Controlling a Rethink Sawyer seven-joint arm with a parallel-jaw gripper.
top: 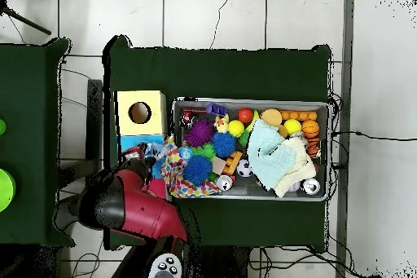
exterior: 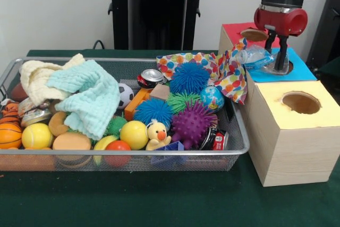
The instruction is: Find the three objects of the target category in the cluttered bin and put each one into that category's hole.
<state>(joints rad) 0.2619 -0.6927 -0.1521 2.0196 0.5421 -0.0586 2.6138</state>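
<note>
The wire-mesh bin fills the left and middle of the front view, heaped with toys and cloths; it also shows in the overhead view. At the right my gripper hangs over the hole of the blue-topped box. It looks shut on one end of a crushed clear plastic bottle with a blue label. The bottle sticks out sideways over the box's edge. No other bottle shows clearly in the bin. In the overhead view the red arm hides the gripper.
A red-topped box stands behind the blue one and a yellow-topped box in front, each with a hole. A polka-dot cloth drapes from the bin against the boxes. At least three drink cans, spiky balls and mint and cream cloths lie in the bin.
</note>
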